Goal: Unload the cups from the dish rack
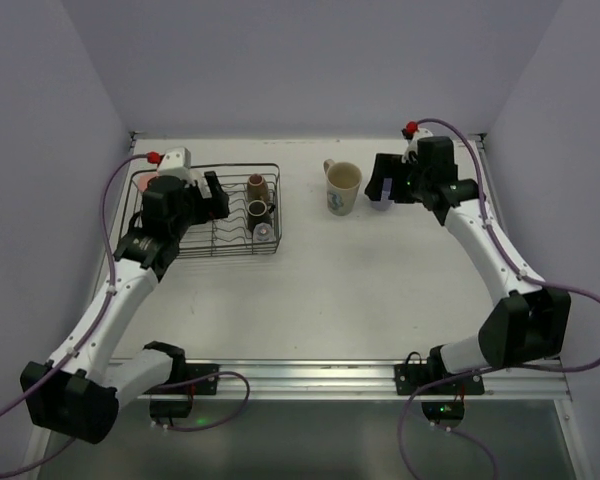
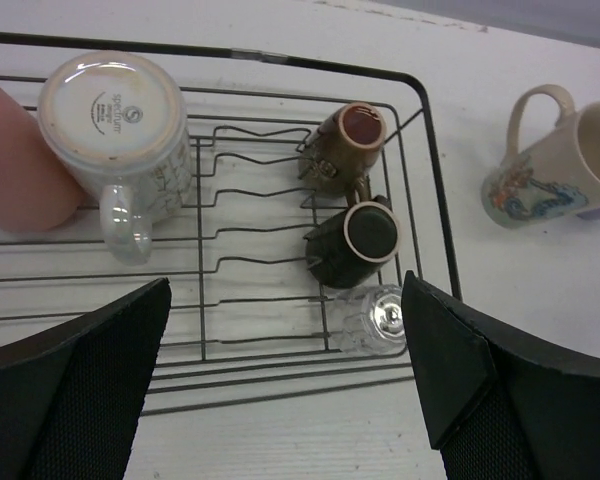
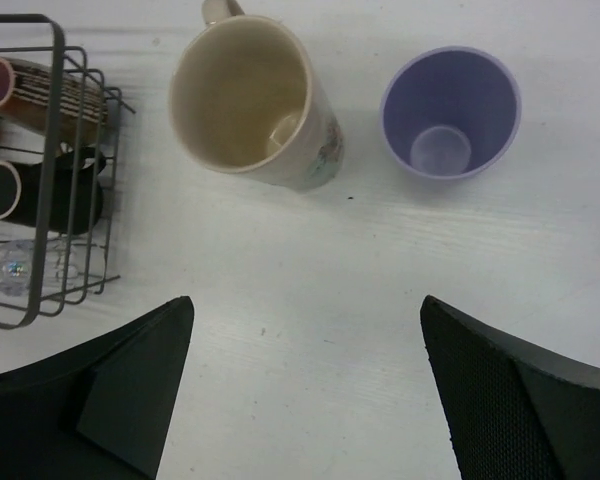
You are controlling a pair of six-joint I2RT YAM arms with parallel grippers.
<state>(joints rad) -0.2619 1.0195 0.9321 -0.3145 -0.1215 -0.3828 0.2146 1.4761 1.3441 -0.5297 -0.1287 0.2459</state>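
Observation:
The dark wire dish rack (image 1: 220,250) stands at the left. It holds a salmon-pink tumbler (image 2: 15,160), a pale mug (image 2: 115,130) bottom up, a brown cup (image 2: 345,145), a black mug (image 2: 355,240) and a clear glass (image 2: 375,320), the last three lying along the rack's right end. My left gripper (image 2: 285,285) hovers open over the rack with nothing between its fingers. A cream printed mug (image 3: 250,100) and a lavender tumbler (image 3: 450,110) stand upright on the table right of the rack. Above them my right gripper (image 3: 305,300) is open and holds nothing.
The white table (image 1: 380,290) is walled in at the back and on both sides. The rack's bent floor wires (image 2: 250,225) run across its middle. A metal rail (image 1: 310,375) with the arm bases lines the near edge.

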